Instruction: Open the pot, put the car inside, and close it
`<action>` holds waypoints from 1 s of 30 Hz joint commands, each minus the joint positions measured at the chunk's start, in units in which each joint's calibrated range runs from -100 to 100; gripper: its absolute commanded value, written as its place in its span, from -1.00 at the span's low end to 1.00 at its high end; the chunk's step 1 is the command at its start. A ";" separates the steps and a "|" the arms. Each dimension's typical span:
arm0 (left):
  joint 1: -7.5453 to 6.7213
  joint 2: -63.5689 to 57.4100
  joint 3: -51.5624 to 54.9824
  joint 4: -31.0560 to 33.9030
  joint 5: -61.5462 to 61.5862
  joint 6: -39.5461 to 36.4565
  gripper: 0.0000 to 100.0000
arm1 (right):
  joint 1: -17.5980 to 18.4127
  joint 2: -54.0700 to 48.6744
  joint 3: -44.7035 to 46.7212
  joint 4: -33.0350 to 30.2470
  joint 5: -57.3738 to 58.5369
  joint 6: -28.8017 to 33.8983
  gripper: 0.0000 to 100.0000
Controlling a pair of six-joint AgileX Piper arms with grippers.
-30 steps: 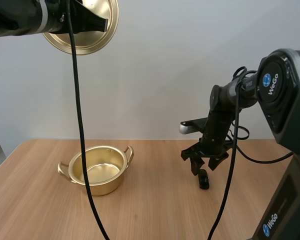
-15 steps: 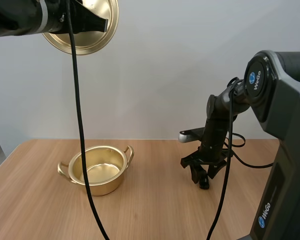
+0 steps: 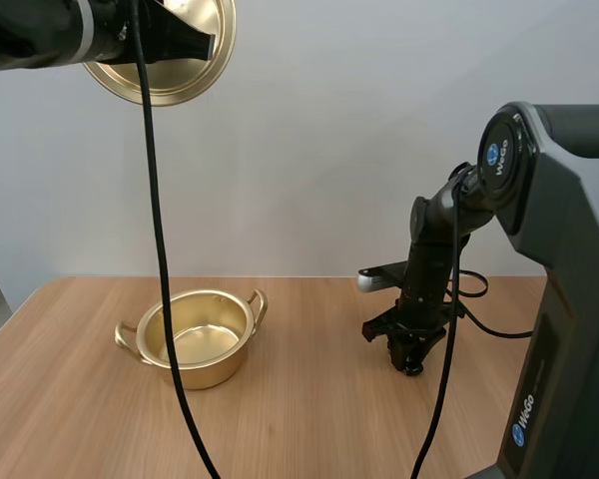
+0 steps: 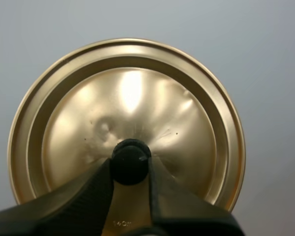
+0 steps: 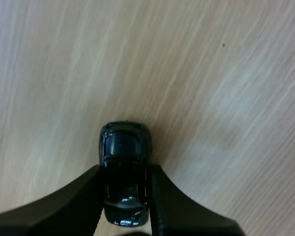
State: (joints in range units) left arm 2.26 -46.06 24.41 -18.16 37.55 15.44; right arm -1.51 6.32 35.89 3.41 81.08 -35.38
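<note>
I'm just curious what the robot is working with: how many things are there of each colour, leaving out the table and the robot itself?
Gold: 2, the pot and the lid
Black: 1, the car
Total: 3

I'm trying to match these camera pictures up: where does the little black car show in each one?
High view: the car on the table, right of the pot, between the right gripper's fingers.
Right wrist view: the car pinched between the near fingers, on the table.
Left wrist view: the left gripper holds the lid instead.
Shared landmark: the wooden table.
</note>
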 commanded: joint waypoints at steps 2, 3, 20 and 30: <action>0.04 -0.88 -0.08 0.01 -1.80 0.02 -1.00 | -0.01 -1.32 0.00 0.45 -1.68 -2.85 -1.00; 0.04 -1.22 -0.08 0.01 -2.48 0.02 -1.00 | -0.01 -1.84 0.00 1.00 -2.05 -3.64 -1.00; 2.44 -13.87 -8.00 0.01 -2.51 -0.07 -1.00 | 1.71 -31.70 -2.22 30.82 -11.65 -22.93 -1.00; 3.45 -16.11 -22.44 -1.80 7.35 -0.43 -1.00 | 15.52 -30.49 -6.82 32.75 -18.98 -23.97 -1.00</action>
State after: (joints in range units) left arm 5.68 -62.40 6.06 -19.89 39.84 15.08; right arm 8.44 -24.90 29.34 36.11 66.62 -59.37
